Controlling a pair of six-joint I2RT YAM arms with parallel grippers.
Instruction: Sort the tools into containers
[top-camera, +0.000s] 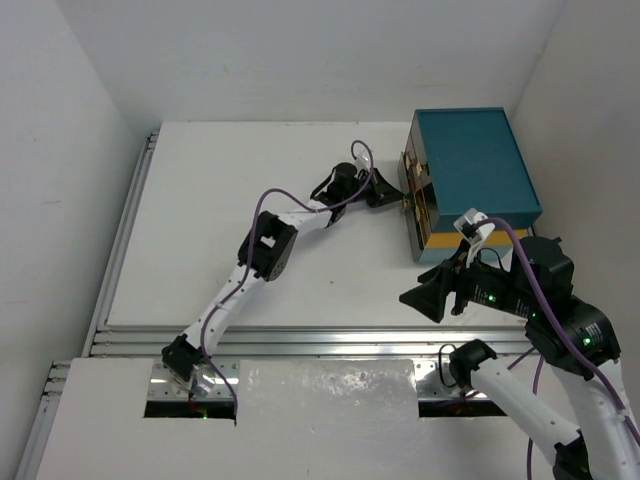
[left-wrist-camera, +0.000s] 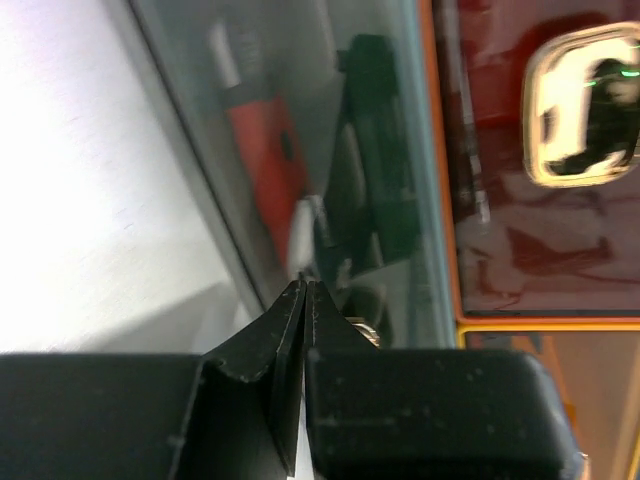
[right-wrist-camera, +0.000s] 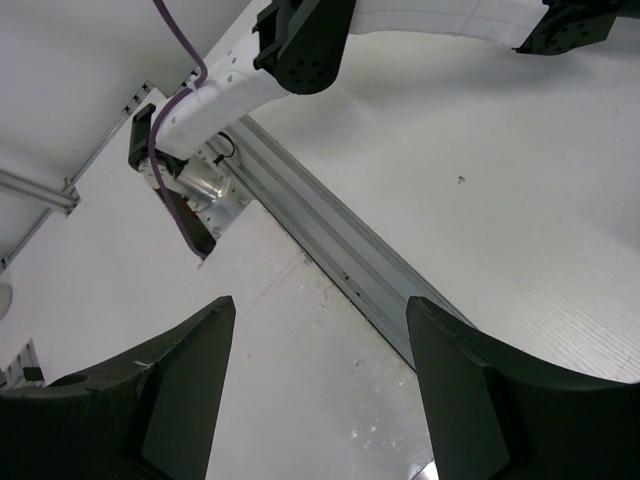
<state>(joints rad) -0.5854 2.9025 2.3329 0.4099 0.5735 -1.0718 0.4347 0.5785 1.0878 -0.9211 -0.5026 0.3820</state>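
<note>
White table (top-camera: 250, 220) lies bare beside teal box (top-camera: 470, 165).

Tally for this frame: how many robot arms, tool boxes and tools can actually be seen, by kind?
White robot arms: 2, left, right
Teal rectangular box with brass latches: 1
Red-and-black-handled tool behind the translucent drawer front: 1, blurred; dark green tool beside it: 1, blurred; any others cannot be made out
Total: 5
</note>
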